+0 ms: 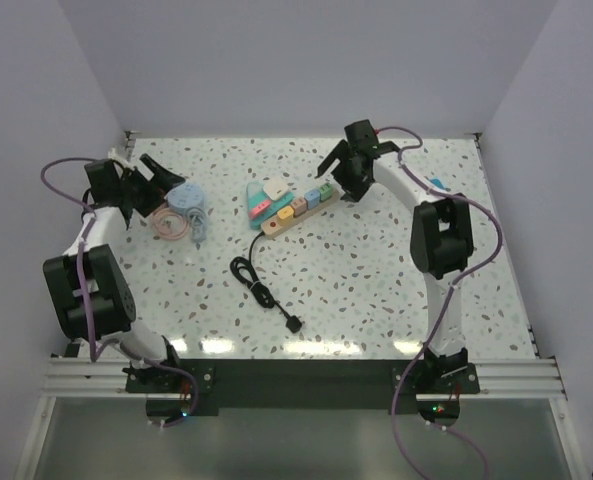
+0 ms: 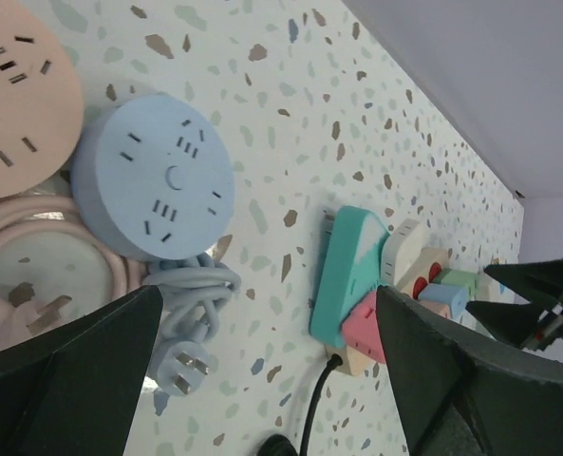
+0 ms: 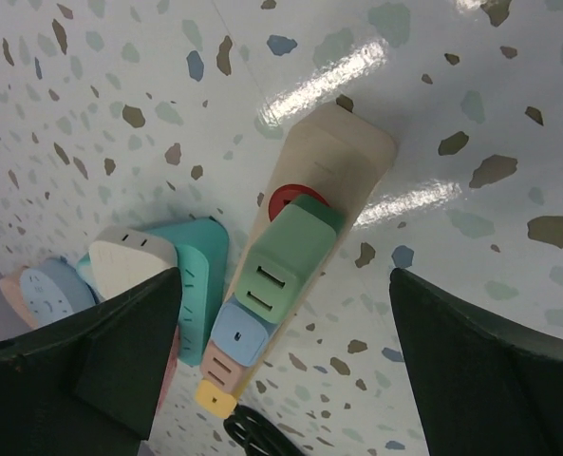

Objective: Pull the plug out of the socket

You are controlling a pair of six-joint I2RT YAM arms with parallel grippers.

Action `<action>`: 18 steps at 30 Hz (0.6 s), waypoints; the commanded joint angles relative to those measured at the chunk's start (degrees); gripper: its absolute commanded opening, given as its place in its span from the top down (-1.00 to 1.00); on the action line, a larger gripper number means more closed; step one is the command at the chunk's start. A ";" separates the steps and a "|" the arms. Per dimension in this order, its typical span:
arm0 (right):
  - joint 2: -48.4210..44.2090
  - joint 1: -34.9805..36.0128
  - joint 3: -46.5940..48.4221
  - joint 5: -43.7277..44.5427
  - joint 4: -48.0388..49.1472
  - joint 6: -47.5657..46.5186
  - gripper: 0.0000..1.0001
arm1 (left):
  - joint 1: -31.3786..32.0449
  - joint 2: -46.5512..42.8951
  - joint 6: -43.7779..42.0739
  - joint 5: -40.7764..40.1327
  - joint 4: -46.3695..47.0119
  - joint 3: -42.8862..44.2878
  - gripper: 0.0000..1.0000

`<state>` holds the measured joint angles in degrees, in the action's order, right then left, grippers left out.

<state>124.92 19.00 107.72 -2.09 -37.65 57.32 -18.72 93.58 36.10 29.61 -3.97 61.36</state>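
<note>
The pale wooden socket strip (image 1: 298, 211) lies slanted at the table's middle back. It carries a row of plugs: green (image 1: 324, 190), blue (image 1: 313, 197), pink (image 1: 300, 204) and yellow (image 1: 287, 212). My right gripper (image 1: 341, 168) is open and hovers over the strip's far end. In the right wrist view the strip (image 3: 343, 152) shows one bare red socket face (image 3: 283, 200), and the green plug (image 3: 281, 255) sits between my open gripper (image 3: 286, 277) fingers, untouched. My left gripper (image 1: 152, 180) is open and empty at the far left, well away from the strip (image 2: 355, 358).
A teal block (image 1: 259, 202) and a white triangular block (image 1: 274, 187) lie against the strip's left side. A blue disc (image 1: 187, 197) with a coiled cable and a pink disc (image 1: 166, 216) lie by the left gripper. The strip's black cable (image 1: 260, 286) trails toward the front.
</note>
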 commanded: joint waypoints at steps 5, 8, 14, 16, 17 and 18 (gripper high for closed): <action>3.30 1.56 5.30 1.91 -2.16 5.43 -0.64 | 7.63 -9.11 -4.01 3.18 -1.56 -1.95 -1.00; 4.54 1.74 6.10 1.30 -2.96 5.35 -0.47 | 10.54 -10.70 -3.75 3.27 -1.66 -2.82 -1.00; 7.26 1.83 6.71 0.51 -4.18 5.52 -0.17 | 11.86 -12.81 -2.70 4.40 -0.69 -4.67 -1.00; 8.05 1.91 6.89 -0.63 -4.19 4.82 -0.03 | 12.04 -12.98 -2.79 4.67 -0.87 -5.11 -1.00; 8.14 1.83 6.80 -0.99 -4.19 4.56 0.16 | 12.13 -13.07 -2.79 5.28 -0.78 -5.29 -1.00; 8.14 1.83 6.45 -1.25 -4.10 4.29 0.27 | 12.56 -13.33 -2.70 5.64 -0.69 -5.46 -1.00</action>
<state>132.38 20.60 112.90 -3.18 -40.32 62.22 -6.90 82.48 33.85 32.99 -4.86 56.60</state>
